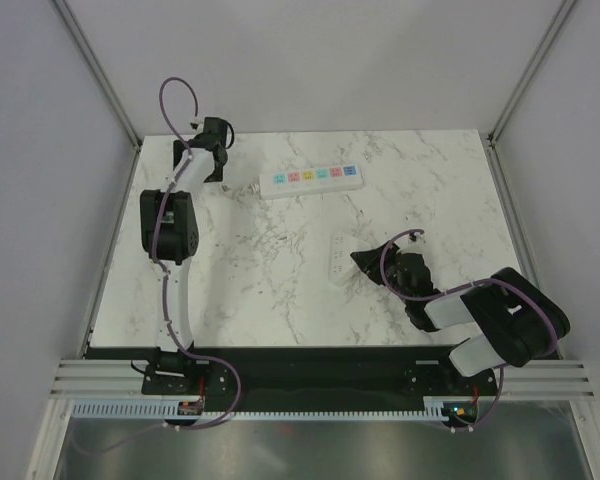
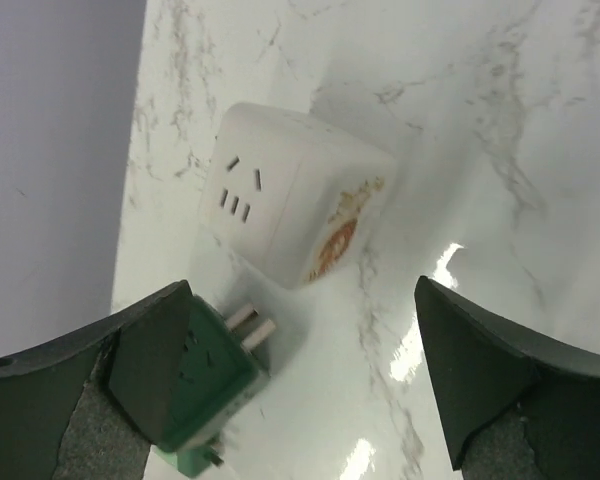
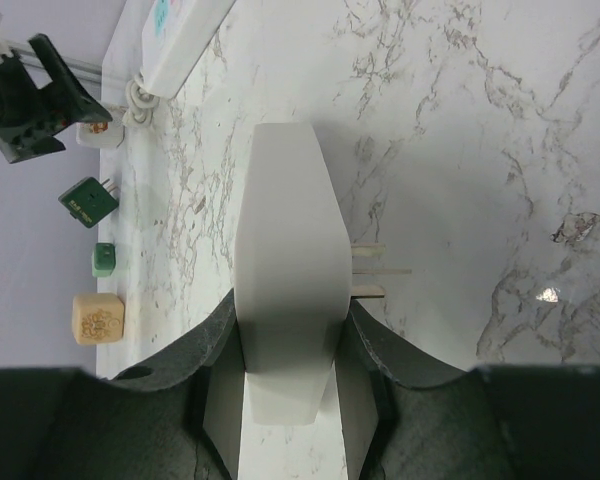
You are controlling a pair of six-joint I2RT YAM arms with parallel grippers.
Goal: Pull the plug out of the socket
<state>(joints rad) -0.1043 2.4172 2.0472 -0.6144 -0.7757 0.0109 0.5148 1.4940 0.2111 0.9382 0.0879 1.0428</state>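
The socket [image 1: 311,179] was laid along the far middle of the table [image 1: 280,300]. The plug [image 2: 212,372] was set apart from it, by the far-left edge, just on the near side of a cube adapter [image 2: 280,200]. A flat block [image 1: 337,258] was placed right of centre, nearer than the socket.

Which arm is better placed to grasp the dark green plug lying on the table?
Left. The open left gripper is right at the plug, whose prongs are bare, not in any outlet. The right gripper is far off and shut on the white block.
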